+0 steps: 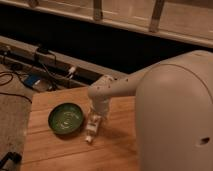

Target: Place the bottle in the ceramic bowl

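Note:
The ceramic bowl (65, 119) is round and dark green with a glossy lighter green inside. It sits on the wooden table (55, 150) at the left and holds nothing. The bottle (91, 131) is small, slim and cream-white and lies on the table just right of the bowl's rim, its length running toward me. My gripper (96, 118) hangs down from the white arm's wrist (101, 93) right over the bottle's far end, still several centimetres above it. The gripper covers that end of the bottle.
The robot's large white body (175, 120) fills the right side and hides that part of the table. Cables and a blue box (32, 81) lie on the floor behind the table's left far edge. A dark ledge runs along the back.

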Robot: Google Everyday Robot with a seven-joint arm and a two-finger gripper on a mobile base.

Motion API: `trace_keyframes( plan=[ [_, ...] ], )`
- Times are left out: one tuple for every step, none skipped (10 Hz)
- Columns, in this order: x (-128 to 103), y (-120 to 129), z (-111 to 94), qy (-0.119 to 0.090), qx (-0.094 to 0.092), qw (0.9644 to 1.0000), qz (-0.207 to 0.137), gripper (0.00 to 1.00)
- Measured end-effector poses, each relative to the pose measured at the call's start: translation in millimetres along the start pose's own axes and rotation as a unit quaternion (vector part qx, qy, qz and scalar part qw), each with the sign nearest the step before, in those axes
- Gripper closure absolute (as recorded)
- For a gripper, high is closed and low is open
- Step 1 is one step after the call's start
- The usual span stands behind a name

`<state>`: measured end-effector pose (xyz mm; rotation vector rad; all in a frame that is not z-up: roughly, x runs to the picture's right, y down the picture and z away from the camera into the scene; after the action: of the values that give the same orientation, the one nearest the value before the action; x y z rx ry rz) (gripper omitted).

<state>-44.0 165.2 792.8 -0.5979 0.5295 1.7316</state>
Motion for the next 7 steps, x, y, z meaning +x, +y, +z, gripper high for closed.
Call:
trace_keyframes(
  plan=[
    [2,4,6,0.006,-0.001,1.0,-0.004,0.35],
    [3,6,10,0.009,-0.001,0.9999,-0.005,0.35],
    [4,9,15,0.015,-0.001,0.9999,-0.008,0.35],
    [6,13,24,0.022,0.001,0.9997,-0.012,0.35],
    [8,18,33,0.029,0.002,0.9995,-0.016,0.35],
    [10,20,39,0.035,0.003,0.9992,-0.019,0.35],
    [13,21,44,0.039,0.006,0.999,-0.021,0.39]
  ],
)
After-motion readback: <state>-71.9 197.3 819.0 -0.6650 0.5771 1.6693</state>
